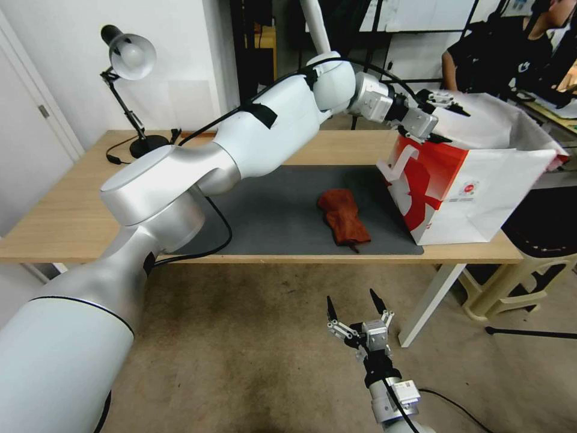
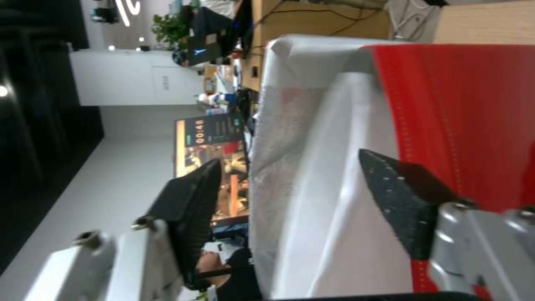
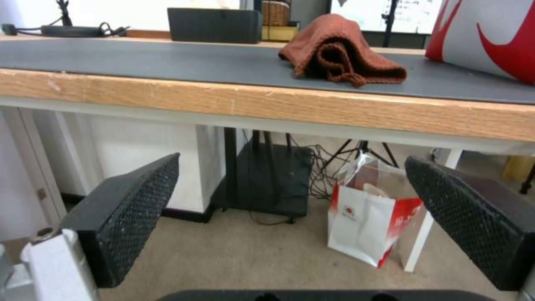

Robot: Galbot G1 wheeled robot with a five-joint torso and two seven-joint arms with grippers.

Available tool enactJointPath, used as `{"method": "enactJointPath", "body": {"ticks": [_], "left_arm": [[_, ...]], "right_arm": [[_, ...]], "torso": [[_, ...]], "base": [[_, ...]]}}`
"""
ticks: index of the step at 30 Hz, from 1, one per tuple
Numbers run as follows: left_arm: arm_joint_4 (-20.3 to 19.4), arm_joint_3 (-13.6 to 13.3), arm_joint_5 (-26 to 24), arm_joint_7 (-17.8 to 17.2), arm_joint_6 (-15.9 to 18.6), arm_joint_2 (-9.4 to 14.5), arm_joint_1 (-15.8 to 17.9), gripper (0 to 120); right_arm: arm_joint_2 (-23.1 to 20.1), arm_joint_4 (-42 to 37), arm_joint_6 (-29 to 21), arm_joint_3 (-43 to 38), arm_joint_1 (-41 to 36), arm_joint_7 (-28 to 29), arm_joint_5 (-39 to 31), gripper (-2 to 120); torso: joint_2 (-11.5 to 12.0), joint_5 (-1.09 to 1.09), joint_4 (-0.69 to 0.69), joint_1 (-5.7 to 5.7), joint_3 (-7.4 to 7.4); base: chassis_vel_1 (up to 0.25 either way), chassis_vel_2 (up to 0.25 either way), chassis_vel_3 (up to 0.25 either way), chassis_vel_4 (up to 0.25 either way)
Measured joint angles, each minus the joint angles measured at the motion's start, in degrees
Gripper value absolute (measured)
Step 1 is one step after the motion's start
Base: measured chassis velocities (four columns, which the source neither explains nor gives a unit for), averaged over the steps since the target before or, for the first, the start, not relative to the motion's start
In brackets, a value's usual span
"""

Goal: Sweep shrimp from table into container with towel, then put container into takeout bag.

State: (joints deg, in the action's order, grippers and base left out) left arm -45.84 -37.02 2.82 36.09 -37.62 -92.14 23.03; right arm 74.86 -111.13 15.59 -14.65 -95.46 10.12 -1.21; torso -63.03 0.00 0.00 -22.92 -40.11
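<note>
The left hand (image 1: pixel 442 114) reaches across the desk (image 1: pixel 72 222) to the near upper rim of the red and white takeout bag (image 1: pixel 481 192), which stands at the right end of the dark grey mat (image 1: pixel 282 210); in the left wrist view its fingers (image 2: pixel 401 200) are spread wide, gripping nothing. The right hand (image 1: pixel 356 313) hangs low in front of the desk, below its edge, fingers wide apart and empty. The rust-brown towel (image 1: pixel 344 218) lies crumpled on the mat just beside the bag, touched by neither hand. No shrimp lie on the mat, and the white container is not on the desk top; whether it already sits inside the bag cannot be told, as the bag's lower inside is hidden. Judging from this, the sweeping looks finished and the task is at or near its end.
</note>
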Motion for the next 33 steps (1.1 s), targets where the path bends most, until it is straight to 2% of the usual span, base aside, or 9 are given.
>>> {"method": "enactJointPath", "body": {"ticks": [7, 11, 14, 15, 21, 23, 25, 28, 33], "left_arm": [[0.3, -0.6, -7.5, -3.8, 3.1, 0.0, 0.2, 93], [0.5, -2.5, -15.0, -10.6, 7.6, 0.0, 0.1, 100], [-2.1, -5.4, -25.9, -20.0, 16.0, 0.0, -1.2, 100], [-2.1, -5.4, -25.9, -20.0, 16.0, 0.0, -1.2, 100], [-12.1, -7.5, -41.5, -35.7, 32.0, 0.8, -4.8, 100], [-15.2, -7.6, -45.4, -39.2, 35.6, 2.0, -5.9, 100], [-22.8, -6.6, -54.0, -47.3, 42.4, 5.5, -8.9, 100], [-27.7, -5.2, -58.8, -53.0, 45.5, 7.9, -11.3, 100], [-33.6, -2.5, -63.5, -57.6, 47.7, 11.4, -14.9, 100]], "right_arm": [[-0.2, 0.0, -0.3, 0.0, 0.0, 0.0, -0.1, 100], [-0.1, -0.1, -0.3, 0.1, 0.0, 0.0, -0.1, 100], [-0.1, -0.2, -0.3, 0.2, -0.1, -0.1, -0.1, 100], [-0.1, -0.2, -0.3, 0.2, -0.1, -0.1, -0.1, 100], [-0.3, -0.3, -0.3, 0.2, -0.4, -0.1, -0.1, 100], [-0.3, -0.4, -0.3, 0.2, -0.5, -0.1, -0.1, 100], [-0.3, -0.5, -0.3, 0.2, -0.5, -0.1, -0.1, 100], [-0.3, -0.6, -0.3, 0.3, -0.5, -0.1, 0.0, 100], [-0.2, -0.7, -0.4, 0.5, -0.5, -0.1, 0.1, 100]], "torso": [[0.0, 0.00, -0.01, 0.00, -0.01], [0.0, -0.01, 0.01, 0.00, -0.01], [0.0, 0.00, -0.01, 0.00, 0.00], [0.0, 0.00, -0.01, 0.00, 0.00], [0.0, 0.01, -0.05, 0.00, 0.00], [0.0, 0.02, -0.06, 0.01, 0.01], [0.0, -0.01, 0.01, 0.00, 0.00], [0.0, -0.02, 0.01, 0.00, 0.00], [0.0, -0.02, 0.00, 0.01, 0.00]], "base": [[0.000, 0.000, 0.000, 0.000], [0.000, 0.000, 0.000, 0.000], [0.000, 0.000, 0.000, 0.000], [0.000, 0.000, 0.000, 0.000], [0.000, 0.000, 0.000, 0.000], [0.000, 0.000, 0.000, 0.000], [0.000, 0.000, 0.000, 0.000], [0.000, 0.000, 0.000, 0.000], [0.000, 0.000, 0.000, 0.000]]}}
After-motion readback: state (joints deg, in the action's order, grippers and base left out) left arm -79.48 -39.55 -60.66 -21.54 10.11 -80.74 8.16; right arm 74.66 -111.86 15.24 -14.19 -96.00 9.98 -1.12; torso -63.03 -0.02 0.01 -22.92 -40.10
